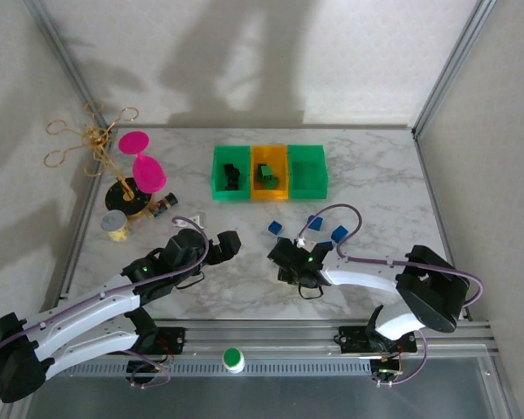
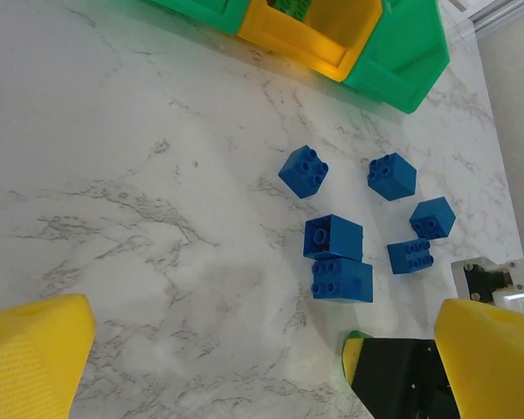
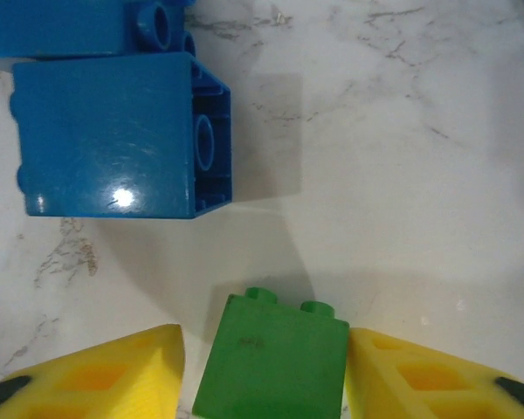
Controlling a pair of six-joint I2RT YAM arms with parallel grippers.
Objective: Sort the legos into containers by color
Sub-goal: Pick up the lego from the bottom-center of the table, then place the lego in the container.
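Two pads of my right claw (image 3: 264,336) stand narrow around a studded green lego (image 3: 275,375), its base cut off; whether gripped, I cannot tell. A glossy blue lego (image 3: 113,131) lies beside it on the marble counter (image 3: 402,175). My left claw (image 2: 262,367) gapes wide.

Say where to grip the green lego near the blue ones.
Take the green lego by its two smooth walls either side of the studs, coming from above. Those walls look flat and parallel; the studded end is bumpy.
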